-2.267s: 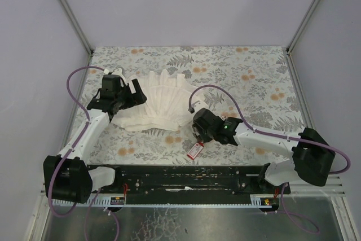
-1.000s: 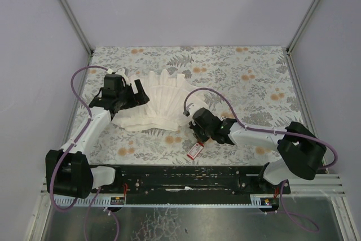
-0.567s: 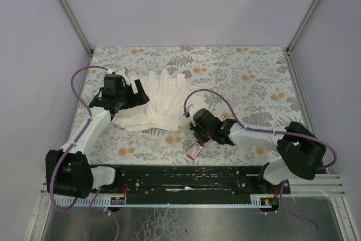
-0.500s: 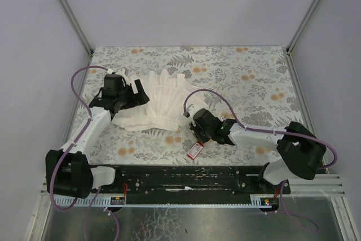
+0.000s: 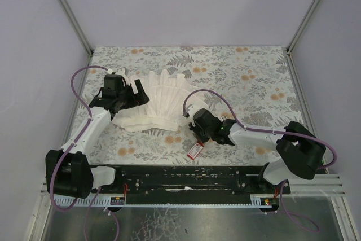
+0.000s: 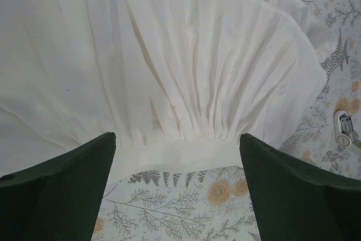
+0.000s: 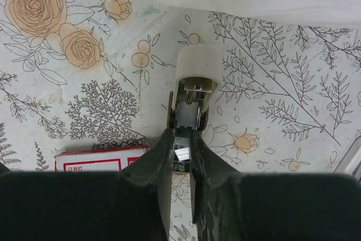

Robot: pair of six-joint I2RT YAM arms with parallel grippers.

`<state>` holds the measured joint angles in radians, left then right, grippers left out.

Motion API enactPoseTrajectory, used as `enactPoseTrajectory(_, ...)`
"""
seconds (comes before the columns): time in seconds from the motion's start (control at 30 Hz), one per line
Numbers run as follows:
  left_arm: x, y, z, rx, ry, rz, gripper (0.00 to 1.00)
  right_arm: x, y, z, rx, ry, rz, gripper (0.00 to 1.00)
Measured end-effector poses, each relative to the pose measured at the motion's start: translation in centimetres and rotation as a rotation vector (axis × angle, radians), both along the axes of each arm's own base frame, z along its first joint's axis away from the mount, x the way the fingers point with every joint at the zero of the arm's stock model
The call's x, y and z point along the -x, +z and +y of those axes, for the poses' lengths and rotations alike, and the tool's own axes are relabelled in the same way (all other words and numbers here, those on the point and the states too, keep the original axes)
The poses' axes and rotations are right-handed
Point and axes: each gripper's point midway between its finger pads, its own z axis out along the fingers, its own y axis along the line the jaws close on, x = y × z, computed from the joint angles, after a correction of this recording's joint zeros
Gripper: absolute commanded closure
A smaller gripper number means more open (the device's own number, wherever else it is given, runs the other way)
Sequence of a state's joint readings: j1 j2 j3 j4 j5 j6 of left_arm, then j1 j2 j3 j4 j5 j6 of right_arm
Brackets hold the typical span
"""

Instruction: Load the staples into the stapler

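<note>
Over on the left, the left gripper (image 5: 137, 92) hung with its jaws spread wide, nothing between them. In its wrist view the two dark fingers (image 6: 62, 190) framed the gathered hem of the white pleated cloth (image 6: 197, 71), which fanned out ahead of the tool over the flowered table (image 5: 254, 83).

Moving right, and here was the action: the right gripper (image 7: 181, 139) sat low over the table with its fingers pinched tight on the stapler (image 7: 189, 103). They held it by the near end, and the rest of it stuck straight out ahead of the fingertips. It was a slim little thing, a narrow silvery metal channel with bright bits inside, capped at the far end by a rounded white tip (that tip nearly reached the cloth's edge). It lay flat on the table.

The red staple box (image 7: 101, 159), with its white label and red print, lay just left of the right gripper's fingers, close by them; from above it showed just nearer the bases (image 5: 195, 150). No loose staples could be made out.
</note>
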<state>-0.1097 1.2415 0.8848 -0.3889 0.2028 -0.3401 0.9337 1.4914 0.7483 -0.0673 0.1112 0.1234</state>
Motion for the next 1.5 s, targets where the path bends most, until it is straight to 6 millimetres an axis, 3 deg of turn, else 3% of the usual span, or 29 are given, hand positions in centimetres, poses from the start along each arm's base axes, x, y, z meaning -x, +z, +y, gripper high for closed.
enactPoseTrajectory(0.7,0.0,0.0,0.0,0.0,-0.001,0.0,0.11,0.2,-0.4,-0.4,0.019,-0.012,0.016,0.84)
enactPoseTrajectory(1.0,0.0,0.0,-0.1,0.002,-0.004,0.001,0.11,-0.2,1.2,-0.6,0.004,-0.042,-0.003,0.85)
enactPoseTrajectory(1.5,0.1,0.0,-0.3,0.012,-0.015,0.002,0.11,0.2,1.7,-0.9,-0.016,-0.057,0.018,0.85)
